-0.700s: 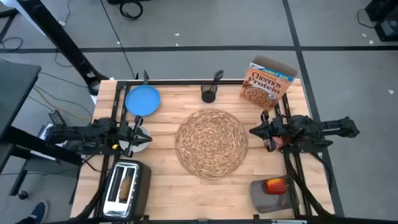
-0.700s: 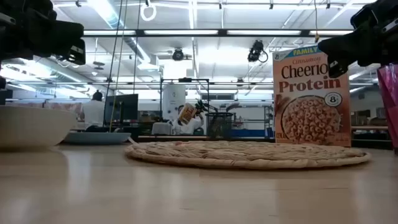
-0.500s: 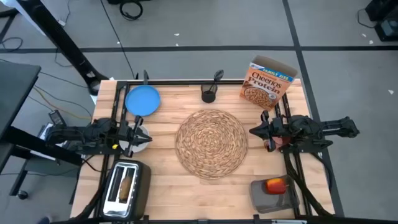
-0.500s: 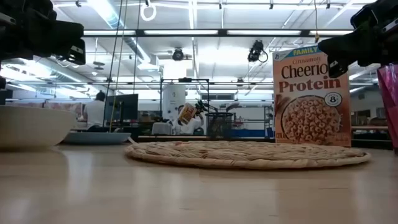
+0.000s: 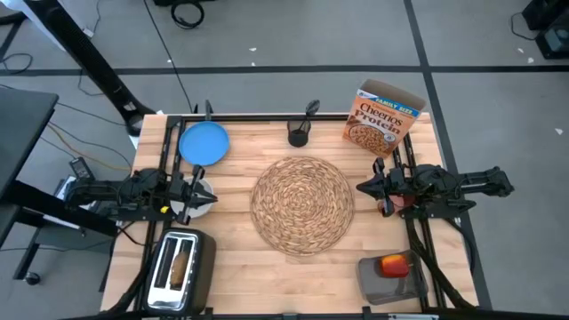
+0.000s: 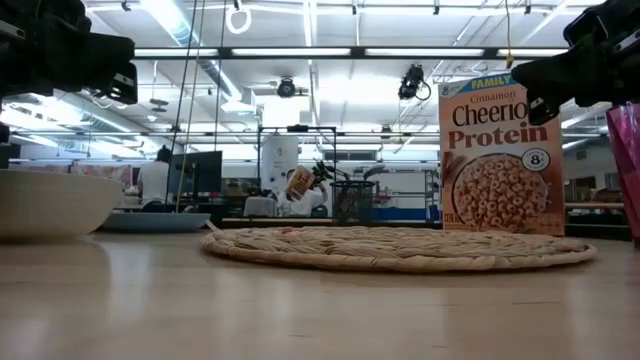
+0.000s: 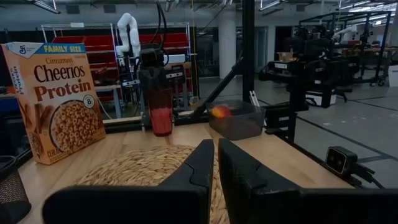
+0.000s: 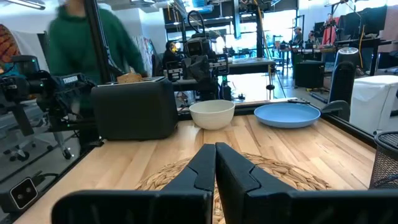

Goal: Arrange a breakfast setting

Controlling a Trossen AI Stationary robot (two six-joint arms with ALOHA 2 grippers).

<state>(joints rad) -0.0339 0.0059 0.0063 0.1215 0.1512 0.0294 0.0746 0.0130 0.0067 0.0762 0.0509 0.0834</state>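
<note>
High view, left to right: the left gripper (image 5: 211, 197) hovers over the left side of the table (image 5: 231, 258), its jaws closed on nothing, right above the white bowl (image 5: 201, 192). Behind the bowl, toward the far edge, the blue plate (image 5: 204, 142) lies flat. Near the front left corner stands the silver toaster (image 5: 179, 269) with a toast slice (image 5: 180, 264) upright in one slot. In the middle of the table lies the round woven placemat (image 5: 302, 204), with nothing on it. Behind it, at the far edge, the small black holder cup (image 5: 299, 134) stands with a dark-looking handle sticking up from it; what the utensil is cannot be told. To the right at the far edge, the Cheerios box (image 5: 383, 117) stands upright and turned a little. The right gripper (image 5: 363, 188) hovers at the right edge of the placemat, jaws pressed together and empty. The red cup (image 5: 396, 201) is mostly hidden under that arm; it shows clearly in the left wrist view, upright on the table. At the front right corner a grey container (image 5: 388, 276) holds the red-yellow apple (image 5: 393, 264).

In the low view the bowl sits at the left, the placemat in the middle, the box at the right, all well apart. In the right wrist view a person in a green top (image 8: 87, 43) is beyond the table, behind the toaster.
</note>
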